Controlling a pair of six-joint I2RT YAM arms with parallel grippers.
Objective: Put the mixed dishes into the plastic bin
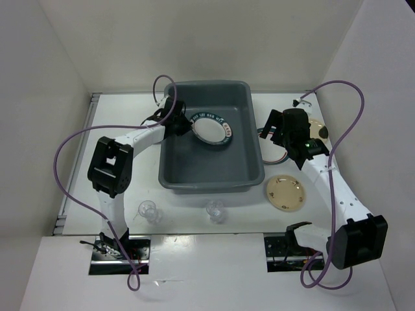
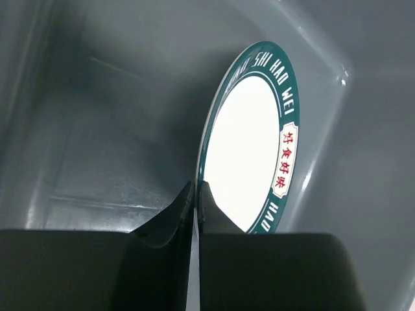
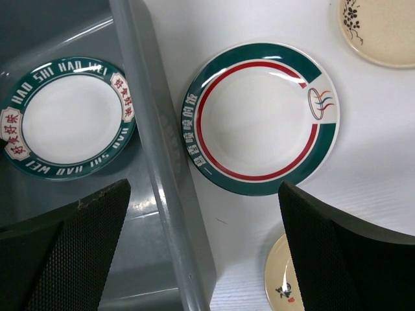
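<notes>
White arm links (image 1: pixel 139 137), black joints (image 1: pixel 109 165), looping purple cables (image 1: pixel 337 82).

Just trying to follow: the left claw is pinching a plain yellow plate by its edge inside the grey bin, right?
Not quite. The plate the left claw pinches by its edge inside the grey bin is white with a dark green rim, not yellow, as the left wrist view shows.

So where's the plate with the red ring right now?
In the right wrist view, the red-ringed plate lies flat on the white table just outside the bin, on its right side, below the open right gripper, with a tan plate nearby.
</notes>
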